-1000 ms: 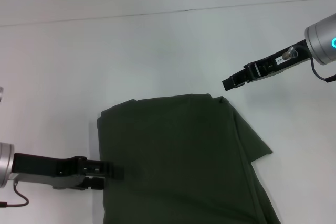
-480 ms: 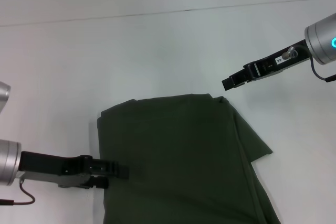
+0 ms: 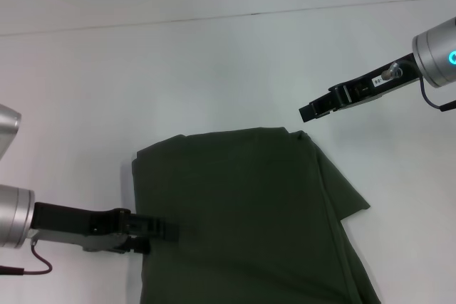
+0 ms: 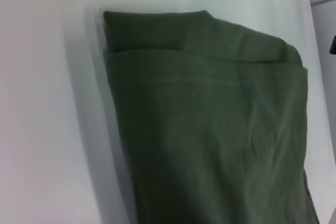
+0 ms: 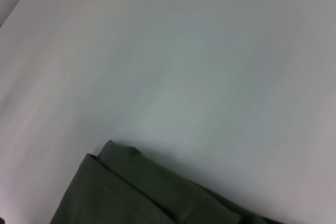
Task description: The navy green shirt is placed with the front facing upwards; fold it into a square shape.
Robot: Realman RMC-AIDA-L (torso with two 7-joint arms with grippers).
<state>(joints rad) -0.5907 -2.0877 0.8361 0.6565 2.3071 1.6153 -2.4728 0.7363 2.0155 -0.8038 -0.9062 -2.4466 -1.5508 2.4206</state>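
Left wrist view alone shows stacked layers in the folded dark olive-green cotton shirt [image 4: 210, 124] – left gripper [image 3: 167, 231] over its left edge, right gripper [image 3: 308, 112] above the white table [image 3: 142, 83]; left jaws open, right jaws part open.

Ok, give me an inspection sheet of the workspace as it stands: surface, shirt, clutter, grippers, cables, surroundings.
Surface: plain white table, with a thin dark seam line across its far part.
Job's things: dark olive-green cotton shirt lies folded in layers, plain side up, no lettering showing; one flap juts out on the robot's right.
Clutter: nothing seen.
Grippers: left gripper low at the shirt's left edge, its tips over the fabric; right gripper above bare table just beyond the shirt's far right corner, apart from it.
Cables: dark red cable loops under the left arm; a black one at the right wrist.
Surroundings: nothing seen.
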